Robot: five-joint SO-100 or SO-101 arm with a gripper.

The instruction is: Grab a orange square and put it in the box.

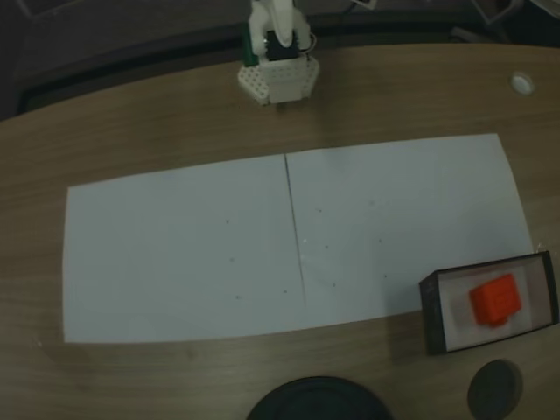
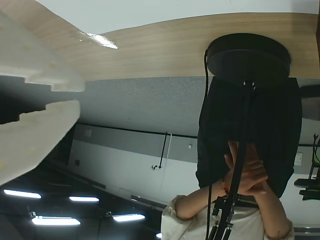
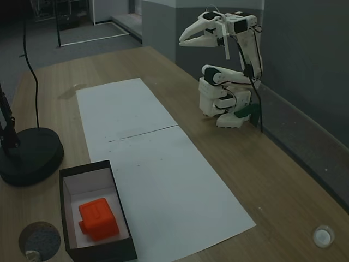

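The orange square (image 1: 495,300) (image 3: 98,219) lies inside the box (image 1: 428,313) (image 3: 87,167), a shallow black-walled tray with a white floor at the table's near corner. Nothing is touching either of them. My white arm is folded back over its base at the far edge of the table, well away from the box. My gripper (image 3: 182,39) is raised in the air with its fingers together and nothing between them. In the wrist view the two white fingers (image 2: 35,65) enter from the left, tips almost meeting at the gripper (image 2: 80,94).
Two white paper sheets (image 1: 219,245) cover the middle of the wooden table. A large black round stand base (image 3: 30,155) (image 1: 319,402) and a small round hole in the table top are near the box. A small white cap (image 1: 522,83) lies apart. A person (image 2: 247,175) stands behind the stand.
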